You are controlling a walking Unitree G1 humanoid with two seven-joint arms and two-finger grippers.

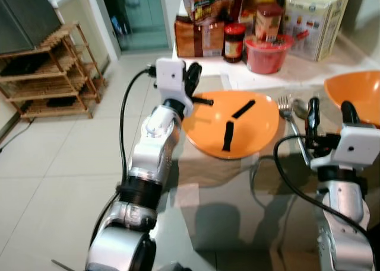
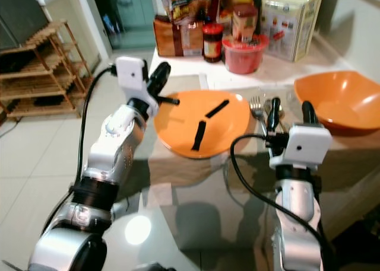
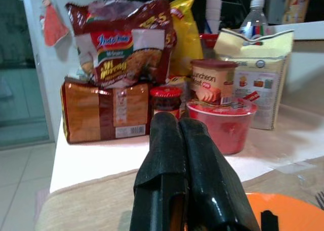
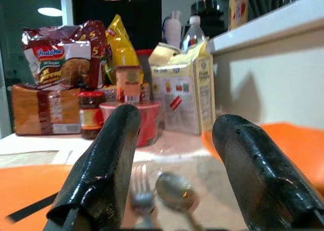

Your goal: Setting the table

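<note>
Left gripper (image 3: 187,175) pinched together, right gripper (image 4: 177,175) spread wide — fork (image 4: 142,198) lengthwise between, tines away.

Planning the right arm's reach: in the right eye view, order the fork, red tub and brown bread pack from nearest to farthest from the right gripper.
1. Fork: just ahead of the right gripper, toward the plate.
2. Red tub: farther back among the groceries.
3. Brown bread pack: farthest, back and to the left.
</note>
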